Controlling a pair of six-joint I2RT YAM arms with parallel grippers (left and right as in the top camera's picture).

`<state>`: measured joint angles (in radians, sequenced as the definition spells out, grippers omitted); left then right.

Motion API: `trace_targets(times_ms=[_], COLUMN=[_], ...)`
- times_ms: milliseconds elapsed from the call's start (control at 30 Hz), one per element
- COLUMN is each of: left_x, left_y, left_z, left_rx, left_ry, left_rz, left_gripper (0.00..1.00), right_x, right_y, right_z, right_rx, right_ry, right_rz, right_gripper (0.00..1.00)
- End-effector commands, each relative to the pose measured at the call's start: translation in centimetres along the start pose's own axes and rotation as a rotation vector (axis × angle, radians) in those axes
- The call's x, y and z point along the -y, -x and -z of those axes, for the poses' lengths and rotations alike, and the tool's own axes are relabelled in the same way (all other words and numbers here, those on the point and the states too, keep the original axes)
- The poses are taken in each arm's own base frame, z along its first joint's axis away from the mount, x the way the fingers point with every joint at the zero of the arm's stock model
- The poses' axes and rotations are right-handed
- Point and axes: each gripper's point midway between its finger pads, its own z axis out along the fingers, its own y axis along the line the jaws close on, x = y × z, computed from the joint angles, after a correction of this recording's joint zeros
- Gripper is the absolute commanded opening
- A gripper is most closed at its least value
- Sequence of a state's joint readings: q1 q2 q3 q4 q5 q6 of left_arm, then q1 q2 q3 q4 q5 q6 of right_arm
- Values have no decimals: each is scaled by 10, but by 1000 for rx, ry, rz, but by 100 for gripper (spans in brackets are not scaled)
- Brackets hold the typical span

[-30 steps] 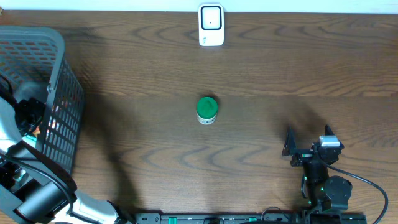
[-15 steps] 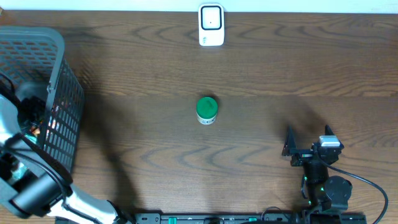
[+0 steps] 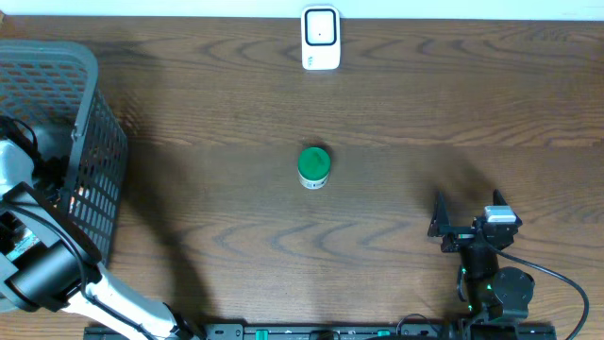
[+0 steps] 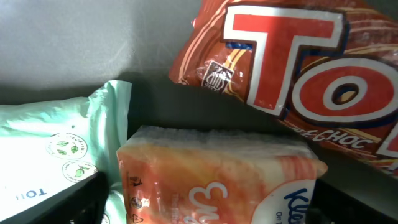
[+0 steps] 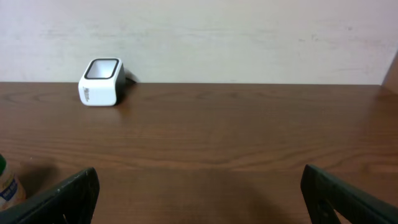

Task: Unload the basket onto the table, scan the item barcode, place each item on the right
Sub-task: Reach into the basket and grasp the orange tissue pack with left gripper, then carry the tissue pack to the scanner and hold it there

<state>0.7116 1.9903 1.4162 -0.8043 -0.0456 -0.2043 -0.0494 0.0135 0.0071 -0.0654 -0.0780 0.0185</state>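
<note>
Orange pack (image 4: 217,177): soft, plastic-wrapped tissues, judged to be the item bound for scanning. It lies inside the basket (image 3: 90,85) at 9 o'clock on the table (image 3: 236,236), and no barcode shows on the face in view.
Neighbours: a red chocolate bag (image 4: 298,68) looms over the pack from 1 o'clock in the left wrist view. The pale green wipes (image 4: 50,149) lie just beside it at 9 o'clock.
Left gripper (image 4: 208,208): down inside the basket, jaws released and spread to either side of the pack, nothing grasped.
Right gripper (image 3: 467,203): at 5 o'clock on the table, jaws released, empty.
Scanner (image 3: 321,38): white, at the table's 12 o'clock edge, well apart from the basket.
Jar (image 3: 313,167): green-lidded, standing alone at the table's centre.
Step in hand: by appearances, the pick from the basket.
Doing it well: settle squarely over the pack and close gently, since the wrap should yield under pressure. Keep the fingers clear of the red bag's corner so it is not dragged along. Lift straight up past the basket wall, then find the barcode and turn that face toward the scanner's window.
</note>
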Motion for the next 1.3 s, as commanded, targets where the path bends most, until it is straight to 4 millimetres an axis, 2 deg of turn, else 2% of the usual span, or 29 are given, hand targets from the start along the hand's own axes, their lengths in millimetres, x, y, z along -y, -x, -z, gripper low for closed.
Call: trace_targets(times_ms=[0, 267, 467, 633, 733, 833, 933, 1000, 1033, 1067, 1167, 1267], left_x=[1, 1, 2, 12, 13, 12, 10, 20, 29, 34, 50, 65], left_y=[-13, -7, -3, 16, 31, 44, 49, 47, 43, 41, 27, 2], left_z=[-24, -12, -4, 24, 54, 95, 135, 167, 190, 203, 258, 320], left_rx=[-75, -48, -43, 8, 81, 173, 259, 306, 337, 354, 424, 505], left_ry=[0, -8, -11, -69, -88, -113, -147, -242, -329, -375, -559, -755], left_rz=[-20, -17, -16, -10, -5, 2, 50, 66, 66, 66, 69, 3], left_gripper=[90, 75, 73, 73, 73, 73, 73, 74, 73, 73, 73, 73], right_x=[1, 1, 1, 1, 1, 1, 1, 1, 1, 1, 1, 1], right_y=[-1, -1, -1, -1, -1, -1, -1, -1, -1, -1, -1, -1], right_z=[0, 0, 0, 0, 0, 0, 0, 0, 0, 0, 0, 0], right_rx=[-4, -4, -4, -4, -4, -4, -4, -4, -4, -4, -4, -4], right_ry=[-3, -3, -3, -3, -3, -3, -3, -3, -3, -3, -3, -3], right_rz=[-15, -15, -15, -15, -14, -15, -15, -15, -15, -15, -15, -14], right_gripper=[99, 99, 99, 99, 99, 99, 99, 99, 99, 99, 99, 99])
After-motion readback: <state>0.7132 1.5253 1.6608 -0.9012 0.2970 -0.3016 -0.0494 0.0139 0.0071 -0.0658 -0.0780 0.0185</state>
